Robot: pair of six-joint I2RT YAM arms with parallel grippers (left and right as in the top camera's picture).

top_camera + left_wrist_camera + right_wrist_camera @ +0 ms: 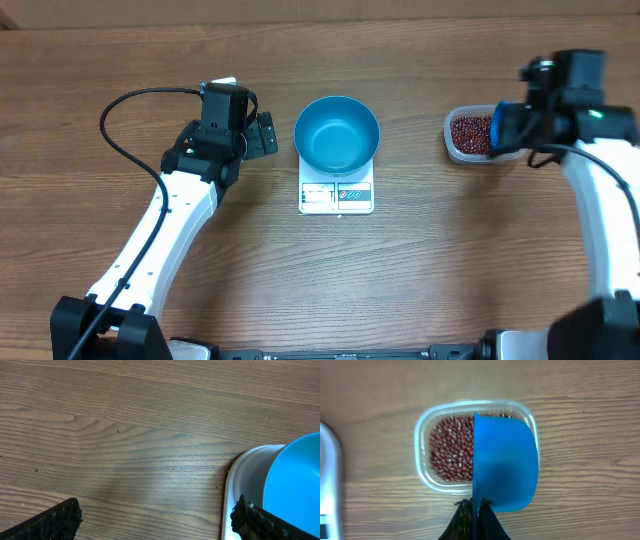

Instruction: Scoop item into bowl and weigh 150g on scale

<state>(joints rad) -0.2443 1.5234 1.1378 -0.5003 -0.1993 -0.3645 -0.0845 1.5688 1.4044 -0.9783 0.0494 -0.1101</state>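
The blue bowl (pixel 337 133) stands empty on the white scale (pixel 336 196) at the table's middle. My left gripper (pixel 262 135) is open just left of the bowl, well above the wood; in the left wrist view (pixel 157 520) its right fingertip (pixel 250 517) is beside the scale's edge (pixel 245 480) and the bowl (pixel 300 480). The red-brown beans (pixel 468 132) fill a clear tub (pixel 452 146) at the right. My right gripper (pixel 528 122) is shut on the handle of a small blue scoop (pixel 505 465), held over the tub's right half and above the beans (pixel 451 450).
The scoop hides part of the tub (pixel 422 455) in the right wrist view. The scale's corner (pixel 327 485) shows at that view's left edge. A black cable (pixel 120 110) loops off the left arm. Bare wooden table lies all around.
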